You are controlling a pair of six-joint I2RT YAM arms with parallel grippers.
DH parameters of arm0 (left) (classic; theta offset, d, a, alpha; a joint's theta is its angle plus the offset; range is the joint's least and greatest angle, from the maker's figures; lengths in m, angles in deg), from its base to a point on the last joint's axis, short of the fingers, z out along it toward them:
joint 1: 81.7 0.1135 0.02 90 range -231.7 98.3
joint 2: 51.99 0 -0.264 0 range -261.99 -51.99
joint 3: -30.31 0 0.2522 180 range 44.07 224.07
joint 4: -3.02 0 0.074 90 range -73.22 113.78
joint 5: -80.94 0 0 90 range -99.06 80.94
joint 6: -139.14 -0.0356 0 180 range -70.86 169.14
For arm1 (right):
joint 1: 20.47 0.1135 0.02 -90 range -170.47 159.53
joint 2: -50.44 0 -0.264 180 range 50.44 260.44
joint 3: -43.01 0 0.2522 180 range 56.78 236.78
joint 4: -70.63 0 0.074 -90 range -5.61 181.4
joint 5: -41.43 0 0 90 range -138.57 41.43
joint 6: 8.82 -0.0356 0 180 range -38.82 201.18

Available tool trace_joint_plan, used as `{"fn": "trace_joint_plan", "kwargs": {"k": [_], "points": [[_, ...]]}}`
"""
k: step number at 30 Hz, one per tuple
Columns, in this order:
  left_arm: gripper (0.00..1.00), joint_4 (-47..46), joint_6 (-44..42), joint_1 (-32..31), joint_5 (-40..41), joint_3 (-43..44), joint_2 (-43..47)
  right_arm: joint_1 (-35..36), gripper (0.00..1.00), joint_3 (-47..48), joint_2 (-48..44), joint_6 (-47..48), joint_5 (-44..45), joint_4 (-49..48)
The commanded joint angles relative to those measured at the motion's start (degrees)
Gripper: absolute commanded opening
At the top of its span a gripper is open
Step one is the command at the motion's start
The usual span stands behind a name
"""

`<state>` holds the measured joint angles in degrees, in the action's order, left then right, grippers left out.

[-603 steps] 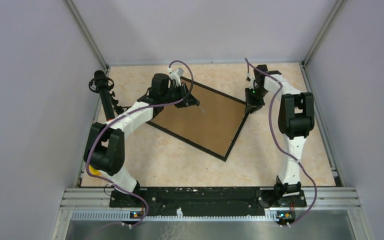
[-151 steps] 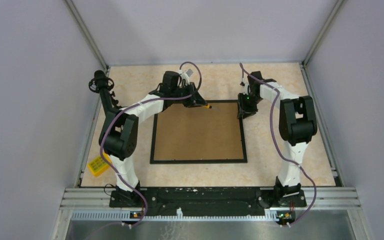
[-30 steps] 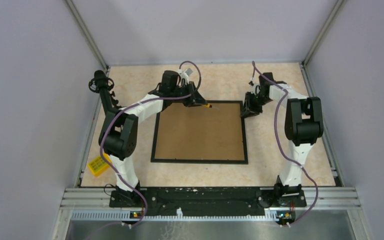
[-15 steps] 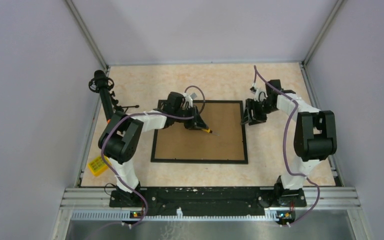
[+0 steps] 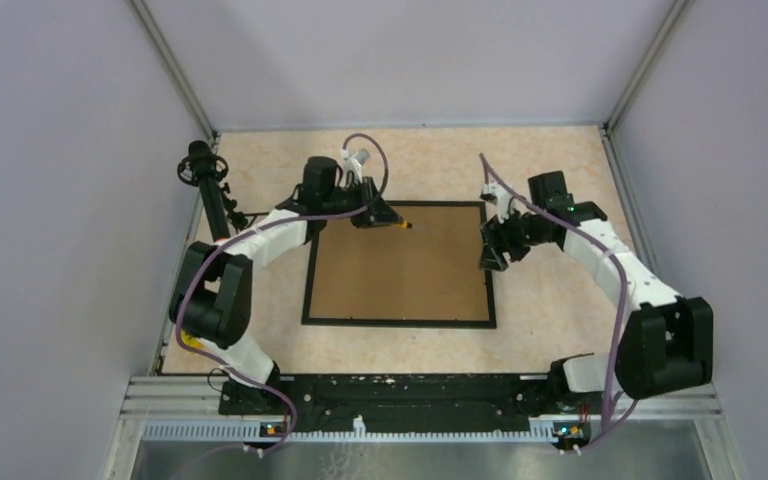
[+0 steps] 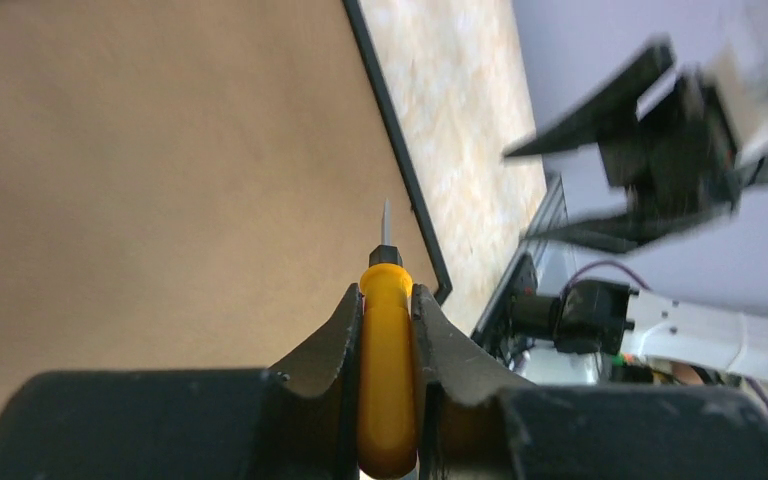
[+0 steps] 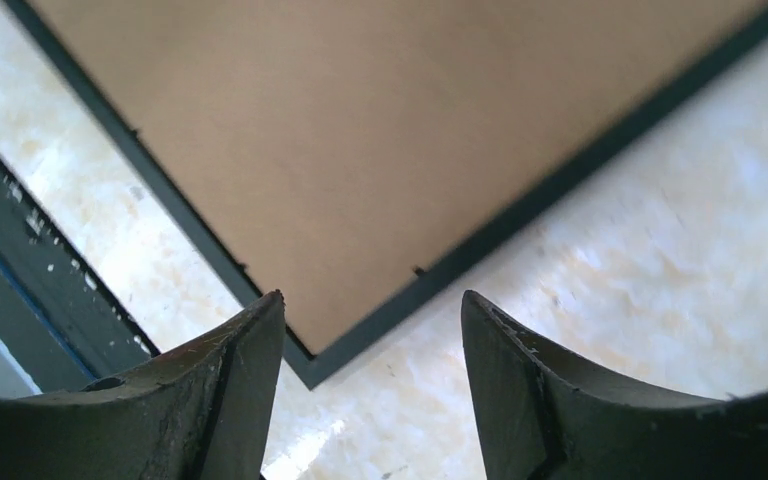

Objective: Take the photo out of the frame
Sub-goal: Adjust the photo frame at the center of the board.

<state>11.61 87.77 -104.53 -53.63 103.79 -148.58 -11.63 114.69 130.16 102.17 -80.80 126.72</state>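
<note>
The frame (image 5: 400, 265) lies back-up, stiff, probably light; left fingers (image 6: 322, 345) pinch a yellow screwdriver (image 6: 387, 370); right fingers (image 7: 210, 400) gape empty; grip its rim.

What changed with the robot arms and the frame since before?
The frame was turned from crooked to straight. The right claw moved from its far corner nearer along the right edge and opened. The left claw still grips the orange-handled tool by the far edge, and the brown back is still up.

The frame (image 5: 398, 265) shows a matt fibreboard back — the screwdriver (image 6: 387, 370) a smooth orange plastic handle.
</note>
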Motion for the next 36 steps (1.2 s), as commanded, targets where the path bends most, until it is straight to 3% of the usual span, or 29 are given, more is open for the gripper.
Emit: {"fn": "trace_joint_plan", "kwargs": {"k": [1,8,14,27,32,36], "points": [[0.0,6.89,-5.16,5.19,2.47,7.52,6.66,9.71,0.64,-0.66,-5.6,8.72,0.77,-1.46],[0.0,11.07,-5.95,11.88,2.32,10.73,9.16,28.53,0.62,-5.37,-6.83,8.83,12.11,-9.08],[0.0,10.06,-4.53,13.19,2.04,9.88,9.78,42.44,0.58,-7.94,-2.23,8.2,22.17,-15.17],[0.0,8.14,-2.29,14.02,1.45,8.47,9.94,52.04,0.5,-7.33,13.98,3.75,32.01,-23.89],[0.0,6.95,-1.52,14.37,1.0,7.87,9.55,52.35,0.29,-4.38,19.29,0.56,39.28,-25.38],[0.0,6.71,-1.12,14.71,1.02,7.95,9.03,51.66,0.19,-1.51,22.41,-0.69,40.94,-25.84]]}}
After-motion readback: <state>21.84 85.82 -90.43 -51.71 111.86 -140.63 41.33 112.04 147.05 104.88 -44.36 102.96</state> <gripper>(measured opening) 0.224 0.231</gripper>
